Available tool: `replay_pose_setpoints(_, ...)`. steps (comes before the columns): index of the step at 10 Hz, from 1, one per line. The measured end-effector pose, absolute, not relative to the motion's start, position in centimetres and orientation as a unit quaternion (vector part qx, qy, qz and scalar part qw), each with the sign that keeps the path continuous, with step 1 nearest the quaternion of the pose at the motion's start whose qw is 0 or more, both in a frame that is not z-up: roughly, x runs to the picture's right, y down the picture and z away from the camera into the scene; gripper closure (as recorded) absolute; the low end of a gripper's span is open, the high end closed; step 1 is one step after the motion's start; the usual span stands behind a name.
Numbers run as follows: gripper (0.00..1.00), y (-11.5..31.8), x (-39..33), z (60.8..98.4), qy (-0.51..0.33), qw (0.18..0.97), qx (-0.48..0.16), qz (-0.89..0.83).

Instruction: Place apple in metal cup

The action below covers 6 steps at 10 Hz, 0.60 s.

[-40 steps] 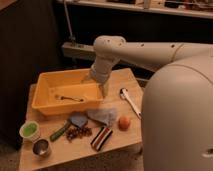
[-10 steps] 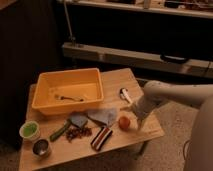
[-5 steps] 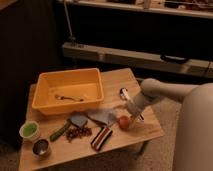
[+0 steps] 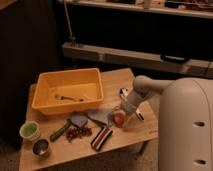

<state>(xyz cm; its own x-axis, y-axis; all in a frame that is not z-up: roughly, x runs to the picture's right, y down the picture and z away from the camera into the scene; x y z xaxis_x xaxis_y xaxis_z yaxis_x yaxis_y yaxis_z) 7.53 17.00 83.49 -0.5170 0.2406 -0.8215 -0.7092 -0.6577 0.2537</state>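
The apple point(image 4: 118, 120), small, round and orange-red, lies on the wooden table point(image 4: 120, 145) near its right side. My gripper point(image 4: 121, 114) hangs right over the apple, its tip at the fruit. The arm point(image 4: 142, 90) reaches in from the right. The metal cup point(image 4: 41, 148), short and shiny grey with a dark inside, stands at the table's front left corner, far from the gripper.
A yellow bin point(image 4: 70, 90) holding a utensil sits at the back left. A white cup with green contents point(image 4: 29, 131) stands by the metal cup. A green item point(image 4: 59, 131), a dark reddish-brown cluster point(image 4: 78, 132), a grey piece point(image 4: 78, 120), a red-and-white packet point(image 4: 101, 138) and a spoon point(image 4: 123, 92) lie mid-table.
The arm has swung from over the yellow bin to the right side of the table, and the gripper has come down onto the apple. The apple has moved a little to the left and back.
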Motion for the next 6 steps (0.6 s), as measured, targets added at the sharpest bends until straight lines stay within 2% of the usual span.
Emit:
replay_pose_setpoints(2,0.74,17.4,7.7,83.4,0.309,0.291,-0.396,0.814)
replay_pose_setpoints(3,0.80,17.5,7.7,83.3,0.314,0.292,-0.395,0.812)
replay_pose_setpoints(6,0.82,16.4,7.1,82.4,0.309,0.300,-0.395,0.811)
